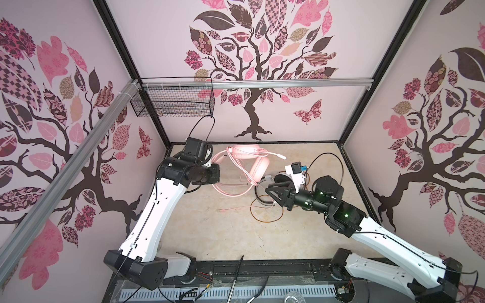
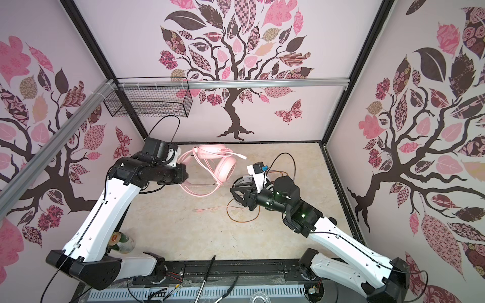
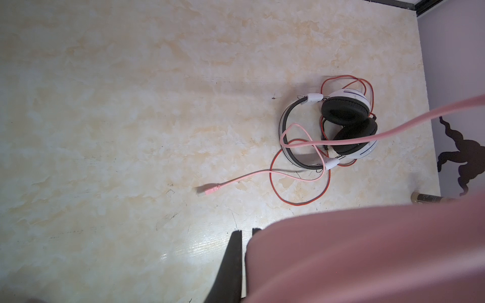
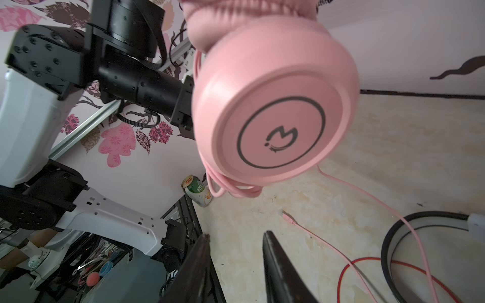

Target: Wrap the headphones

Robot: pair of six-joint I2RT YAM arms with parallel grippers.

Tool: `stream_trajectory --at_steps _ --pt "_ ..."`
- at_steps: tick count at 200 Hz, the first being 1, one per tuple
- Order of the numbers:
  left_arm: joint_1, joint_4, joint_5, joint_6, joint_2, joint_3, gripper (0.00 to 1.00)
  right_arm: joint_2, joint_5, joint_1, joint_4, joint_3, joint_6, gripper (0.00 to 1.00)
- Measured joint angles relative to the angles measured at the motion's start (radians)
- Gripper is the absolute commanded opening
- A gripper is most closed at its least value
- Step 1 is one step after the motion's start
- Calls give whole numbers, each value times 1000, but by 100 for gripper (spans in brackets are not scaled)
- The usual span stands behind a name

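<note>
On the counter (image 1: 223, 236), taken as a clock face with twelve o'clock at the back wall, two headsets are located. The pink headset (image 1: 258, 168) is held clear of the surface toward eleven o'clock by the left hand (image 3: 246, 230), which is clamped on it; the grip point is hidden in the left wrist view. The right hand (image 4: 236, 234) is positioned toward two o'clock, beside the white-and-black headset (image 3: 343, 111), with its jaws parted and nothing seen between them.

The white-and-black headset is laid on the counter, with its orange-red cord (image 3: 296, 203) spread in loose loops around it. Several loops of the pink cord (image 3: 262, 174) are seen gathered at the pink headset. The rest is run down across the band of the white-and-black headset and out to the plug (image 3: 207, 191), which is laid near the centre, toward nine o'clock.

The pink headset is judged to be light, with rigid, smooth cups, a springy band and soft pads. It should be gripped at the band, not at a cup, where slippage is likely. The pink cord is judged to be limp, thin and slick: it will sag, twist and be dragged over the orange-red cord. It is best taken just behind the plug, and light tension should be applied so that formed loops are not shed and the other headset is not snagged.
</note>
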Motion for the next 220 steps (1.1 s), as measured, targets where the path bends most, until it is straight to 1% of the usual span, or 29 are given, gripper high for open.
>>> stream_trajectory --at_steps 44,76,98,126,170,220 --pt "0 0 4 -4 0 0 0 38 -94 0 101 -33 -3 38" --pt "0 0 9 -5 0 0 0 79 -129 3 149 -46 -6 41" --pt "0 0 13 -5 0 0 0 100 -139 3 176 -46 -10 44" --pt "0 0 16 -5 0 0 0 129 -139 3 202 -46 -17 45" --pt "0 0 19 -5 0 0 0 136 -130 4 245 -45 -74 50" --pt "0 0 20 -4 1 0 0 169 -123 5 253 -33 -131 51"
